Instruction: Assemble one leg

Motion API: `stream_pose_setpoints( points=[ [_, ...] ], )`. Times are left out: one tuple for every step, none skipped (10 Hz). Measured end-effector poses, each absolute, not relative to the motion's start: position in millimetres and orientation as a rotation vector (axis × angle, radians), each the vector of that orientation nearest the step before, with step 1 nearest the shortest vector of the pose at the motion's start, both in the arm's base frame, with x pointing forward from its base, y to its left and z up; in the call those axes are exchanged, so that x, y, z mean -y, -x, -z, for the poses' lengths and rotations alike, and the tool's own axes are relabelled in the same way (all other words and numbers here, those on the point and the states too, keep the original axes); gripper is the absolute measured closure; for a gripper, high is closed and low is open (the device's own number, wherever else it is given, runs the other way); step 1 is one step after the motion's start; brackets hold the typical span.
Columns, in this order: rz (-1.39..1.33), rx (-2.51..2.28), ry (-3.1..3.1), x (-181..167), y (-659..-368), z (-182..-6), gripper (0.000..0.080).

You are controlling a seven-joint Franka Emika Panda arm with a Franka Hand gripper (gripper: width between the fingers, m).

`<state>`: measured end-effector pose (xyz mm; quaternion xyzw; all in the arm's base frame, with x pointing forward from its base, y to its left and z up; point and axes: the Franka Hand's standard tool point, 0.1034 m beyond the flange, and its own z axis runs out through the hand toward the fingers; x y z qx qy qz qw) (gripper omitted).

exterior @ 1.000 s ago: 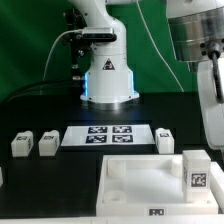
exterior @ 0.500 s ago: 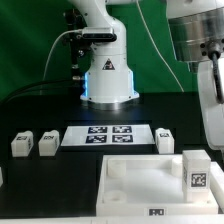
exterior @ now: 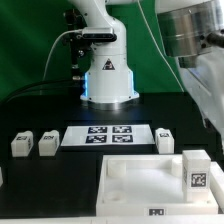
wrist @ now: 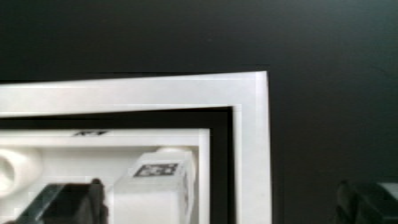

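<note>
In the wrist view my gripper (wrist: 214, 206) is open, with one dark fingertip (wrist: 64, 205) and the other (wrist: 368, 202) faint at the frame edge. Nothing is held between them. Below it lies the large white panel (wrist: 107, 115) with a round corner socket (wrist: 11, 172). A white leg (wrist: 160, 180) with a code tag stands upright on it near the first fingertip. In the exterior view this tagged leg (exterior: 198, 169) is at the panel's (exterior: 135, 183) right corner. My gripper is partly in the exterior view, at the right edge below the arm.
Two more legs (exterior: 22, 144) (exterior: 46, 144) lie at the exterior view's left and one (exterior: 166, 140) at its right. The marker board (exterior: 108, 135) lies in the middle before the robot base (exterior: 108, 85). A white rim (wrist: 253, 120) frames the panel.
The arm's upper part at the exterior view's upper right has shifted toward the left and tilted. The legs and the panel have not moved.
</note>
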<state>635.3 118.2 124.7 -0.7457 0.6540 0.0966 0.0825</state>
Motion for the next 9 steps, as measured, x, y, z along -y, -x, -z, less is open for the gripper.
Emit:
stream_pose_setpoints(
  points=[
    [-0.248, -1.818, 2.327, -115.5, -635.8, -125.1, 0.0151],
    [-0.104, -1.744, 2.344, -111.0, -638.0, -125.0, 0.0151],
    [-0.122, -1.608, 2.449, -111.0, -630.2, -122.3, 0.0151],
    [-0.107, -1.518, 2.501, -110.5, -632.7, -122.8, 0.0151],
    [-0.099, -1.444, 2.54, -110.8, -632.7, -122.8, 0.0151],
    [-0.1, -1.45, 2.537, -111.2, -632.5, -122.6, 0.0151],
    [-0.1, -1.449, 2.538, -111.2, -632.5, -122.5, 0.0151],
    [-0.1, -1.449, 2.538, -111.2, -632.5, -122.5, 0.0151],
    [-0.1, -1.449, 2.538, -111.2, -632.5, -122.5, 0.0151]
  ],
)
